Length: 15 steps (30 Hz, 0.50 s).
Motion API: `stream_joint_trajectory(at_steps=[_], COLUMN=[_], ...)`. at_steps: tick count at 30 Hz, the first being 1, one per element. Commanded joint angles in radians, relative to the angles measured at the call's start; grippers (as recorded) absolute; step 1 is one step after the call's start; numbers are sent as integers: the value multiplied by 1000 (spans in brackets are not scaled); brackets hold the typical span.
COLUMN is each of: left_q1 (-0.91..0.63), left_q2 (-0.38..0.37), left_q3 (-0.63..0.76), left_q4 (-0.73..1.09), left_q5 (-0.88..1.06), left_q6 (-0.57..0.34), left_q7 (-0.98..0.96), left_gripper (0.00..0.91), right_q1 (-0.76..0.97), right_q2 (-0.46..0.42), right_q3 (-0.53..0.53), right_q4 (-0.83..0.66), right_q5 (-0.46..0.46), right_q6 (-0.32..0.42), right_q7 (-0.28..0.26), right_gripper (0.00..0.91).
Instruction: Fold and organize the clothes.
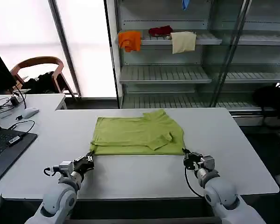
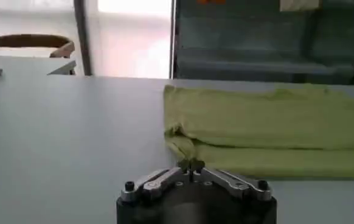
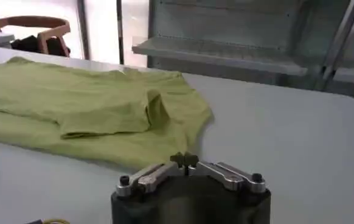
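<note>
So the lime green T-shirt (image 1: 137, 135) is lying flat on the white surface (image 1: 130, 175), folded over on itself into a rough rectangle, with one sleeve doubled back on top toward the shirt's right half (you can see that little flap clearly from the right wrist view (image 3: 104, 112)). The left end effector (image 1: 87, 161) sits at the shirt's near left corner, low over the surface, fingers pinched together with the fabric between them; in the left wrist view (image 2: 191, 165) the tips meet right on the shirt's (image 2: 268, 131) layered edge. The right end effector (image 1: 190, 157) is in the mirror spot at the shirt's near right corner, also closed up on the fabric, and its own camera (image 3: 184, 160) shows the tips together on the shirt's hem. Behind the shirt there's a shelf rack (image 1: 163, 74) with an orange cloth (image 1: 129, 40), a dark red cloth (image 1: 160, 31) and a cream cloth (image 1: 183, 41) hanging off it. Left of the shirt, a laptop (image 1: 4, 144) and mouse (image 1: 30, 112) sit at the edge.
</note>
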Motion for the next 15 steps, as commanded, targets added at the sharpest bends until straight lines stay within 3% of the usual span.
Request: stream_joint_trajectory(at_steps=[1,10,15], left_q1=[8,106,251], left_q2=[6,34,45], left_q3=[-1,-33,-72], left_q4=[-21,-149,-275], left_q5=[7,-3,0], left_q6=[-7,35,56], left_q7=[-1,-86,-149], left_gripper=[0,0,0], right_q1=[2,-94,-175], right_q2=[0,-81,-132], right_q3=[-1,19,28], right_q4=[7,161,251], right_q5=[2,47,47], right_q6=[0,-50,-51], right_q7=[1,6,9], right_gripper=[0,0,0])
